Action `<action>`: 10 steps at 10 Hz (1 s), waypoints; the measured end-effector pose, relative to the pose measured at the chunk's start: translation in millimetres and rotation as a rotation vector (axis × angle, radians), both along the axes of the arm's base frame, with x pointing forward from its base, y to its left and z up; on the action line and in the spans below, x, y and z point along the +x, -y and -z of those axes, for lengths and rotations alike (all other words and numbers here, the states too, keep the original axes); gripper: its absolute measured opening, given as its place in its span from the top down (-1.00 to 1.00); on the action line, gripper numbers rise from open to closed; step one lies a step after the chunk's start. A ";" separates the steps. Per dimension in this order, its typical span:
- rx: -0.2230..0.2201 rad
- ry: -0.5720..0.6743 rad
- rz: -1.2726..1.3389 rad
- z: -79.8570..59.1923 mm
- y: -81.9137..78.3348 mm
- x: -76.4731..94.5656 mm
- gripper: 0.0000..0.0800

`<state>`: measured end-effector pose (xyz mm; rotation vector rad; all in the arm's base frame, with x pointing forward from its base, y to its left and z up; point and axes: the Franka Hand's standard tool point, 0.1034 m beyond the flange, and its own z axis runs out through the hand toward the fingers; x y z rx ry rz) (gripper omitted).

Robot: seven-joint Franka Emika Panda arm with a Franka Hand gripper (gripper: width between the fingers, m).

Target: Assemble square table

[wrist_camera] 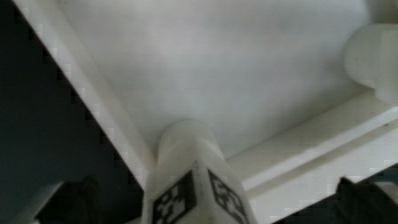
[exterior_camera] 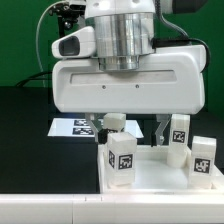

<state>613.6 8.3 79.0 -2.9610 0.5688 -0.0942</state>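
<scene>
The white square panel (exterior_camera: 155, 182) lies flat at the front, and several stubby white tagged legs stand upright on it: one at the near corner (exterior_camera: 122, 160), one behind it (exterior_camera: 114, 122), two on the exterior view's right (exterior_camera: 178, 135) (exterior_camera: 203, 160). My gripper (exterior_camera: 130, 128) hangs low over the panel, open. In the wrist view the panel (wrist_camera: 214, 70) fills the frame. A tagged leg (wrist_camera: 196, 175) stands by its rim between my dark fingers (wrist_camera: 71, 202), with gaps on both sides. Another leg's round base (wrist_camera: 374, 55) shows farther off. My gripper (wrist_camera: 214, 205) holds nothing.
The marker board (exterior_camera: 72, 127) lies on the black table behind the panel on the exterior view's left. A long white bar (exterior_camera: 40, 210) runs along the front edge. A green wall backs the scene.
</scene>
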 end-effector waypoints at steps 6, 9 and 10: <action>-0.090 0.036 -0.537 3.1 6.9 10.1 -0.60; -0.083 0.029 -0.447 3.2 8.3 10.1 0.28; -0.075 0.019 -0.311 2.6 7.9 10.6 0.28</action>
